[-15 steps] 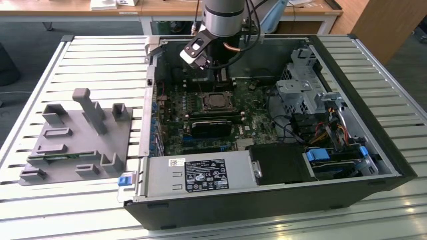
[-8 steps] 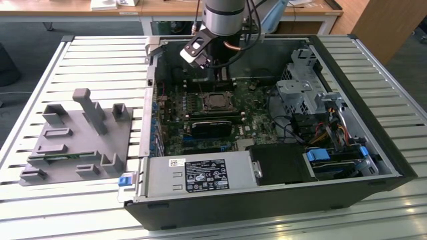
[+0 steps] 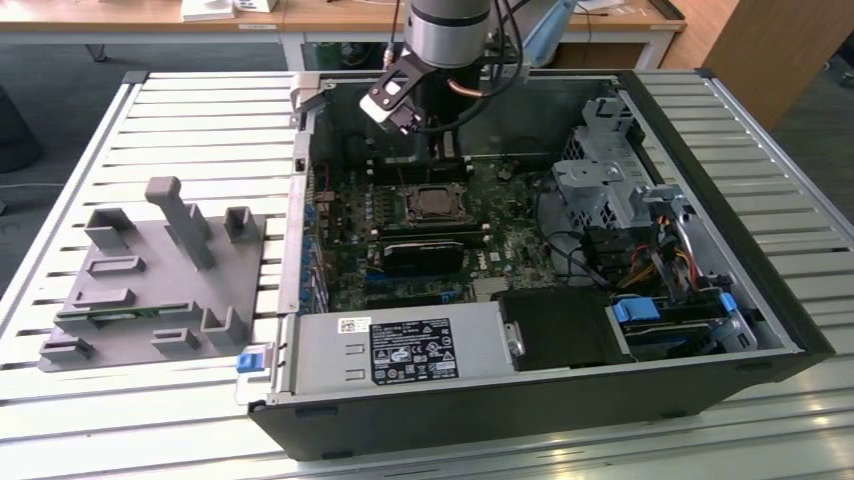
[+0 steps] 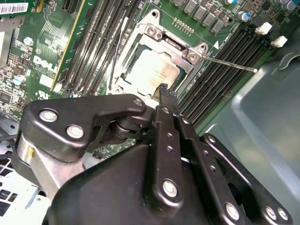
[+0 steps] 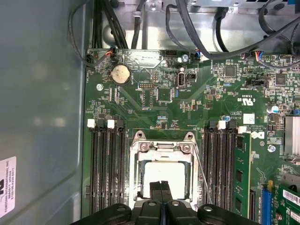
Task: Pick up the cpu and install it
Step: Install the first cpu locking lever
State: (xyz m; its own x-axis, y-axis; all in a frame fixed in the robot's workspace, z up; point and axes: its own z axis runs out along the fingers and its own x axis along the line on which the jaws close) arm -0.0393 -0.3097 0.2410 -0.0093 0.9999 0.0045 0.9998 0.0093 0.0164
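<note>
On the slatted metal table (image 3: 200,120), toward the exterior view's left, lies one grey fixture plate (image 3: 134,300) with several upright posts and pockets. Just beside it, to the right, lies one open computer case (image 3: 534,425) on its side. The case holds one green motherboard (image 3: 354,215), one grey power supply (image 3: 400,350) along its near wall, and one metal drive cage (image 3: 601,185) toward the exterior view's right. One arm (image 3: 454,30) hangs into the case over the middle of the board. In both wrist views one metal-framed socket (image 5: 140,147) sits between two banks of black memory slots (image 5: 107,164). In the socket lies the one cpu (image 5: 180,173), flat, silver top up, inside the frame. One thin lever rod (image 4: 229,63) juts out beside that frame, and one round coin cell (image 5: 121,74) sits farther along the board. The gripper (image 5: 161,186) is directly over the cpu's edge. Its two black fingers (image 4: 165,93) are pressed together at the tips with nothing between them. Whether the tips touch the chip cannot be told.
</note>
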